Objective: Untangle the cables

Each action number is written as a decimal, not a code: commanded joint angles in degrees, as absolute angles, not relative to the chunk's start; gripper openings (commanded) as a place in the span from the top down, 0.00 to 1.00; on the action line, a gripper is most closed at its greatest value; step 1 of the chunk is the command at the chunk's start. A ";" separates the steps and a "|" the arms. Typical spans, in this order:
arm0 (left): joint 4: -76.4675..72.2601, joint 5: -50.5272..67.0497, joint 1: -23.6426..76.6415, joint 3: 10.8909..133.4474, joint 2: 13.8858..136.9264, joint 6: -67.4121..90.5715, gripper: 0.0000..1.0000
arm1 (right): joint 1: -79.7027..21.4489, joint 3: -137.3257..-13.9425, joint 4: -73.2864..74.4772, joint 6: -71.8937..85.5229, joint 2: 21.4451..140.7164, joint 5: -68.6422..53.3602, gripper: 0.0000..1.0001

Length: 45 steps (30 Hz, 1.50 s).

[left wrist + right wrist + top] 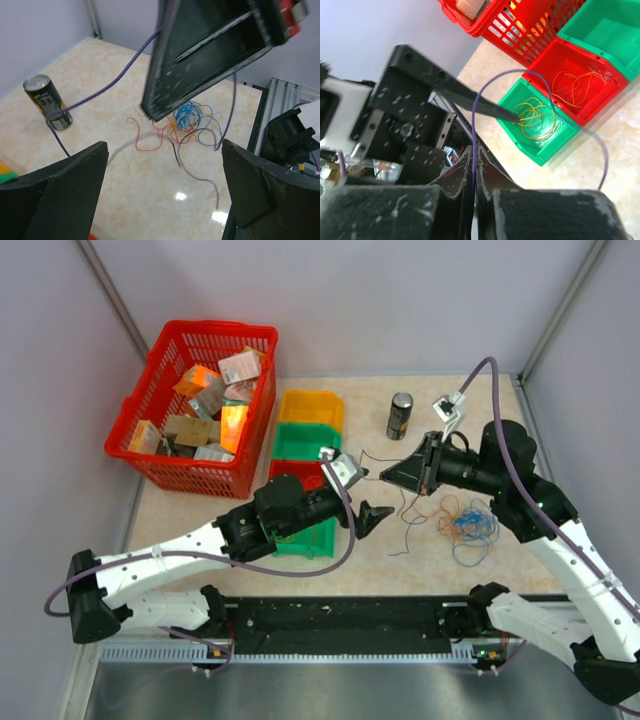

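The cables [468, 521] lie as an orange and blue tangle on the table right of centre, also seen in the left wrist view [185, 121]. My right gripper [388, 476] hovers left of the tangle, shut on a thin purple cable [473, 120] that arcs up from its jaws [474, 152] and drops to the table. My left gripper [375, 517] hangs just below it, open with nothing between its fingers [164, 146]. A blurred purple-grey strand [197, 178] lies on the table under those open fingers.
A green bin [568, 141] holding yellow wires and a red bin [618, 81] holding orange wires sit left of the grippers, with a yellow bin [312, 406] behind. A red basket [150, 461] of boxes stands far left. A dark can [400, 416] stands behind the tangle.
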<state>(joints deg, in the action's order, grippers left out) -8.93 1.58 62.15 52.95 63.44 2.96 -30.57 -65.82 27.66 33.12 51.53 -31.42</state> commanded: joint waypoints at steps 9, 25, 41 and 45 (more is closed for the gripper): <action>-13.81 -21.60 74.09 61.42 74.34 -2.11 0.17 | -30.15 -69.70 27.07 39.90 52.82 -29.09 1.00; -16.35 -43.51 74.97 60.65 75.41 -7.47 0.01 | -30.15 -67.94 27.69 39.46 51.41 -32.07 1.00; -15.22 -37.12 71.81 60.12 73.30 -17.58 0.03 | -30.15 -70.13 31.38 35.16 52.47 -36.56 1.00; -12.66 -20.68 70.40 58.28 69.88 -19.16 0.18 | -30.23 -70.58 31.81 34.28 52.56 -38.41 1.00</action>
<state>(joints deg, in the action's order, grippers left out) -12.32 -34.81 71.79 60.07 74.89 -16.25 -30.57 -66.89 31.16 36.23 52.45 -35.35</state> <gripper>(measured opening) 0.912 0.003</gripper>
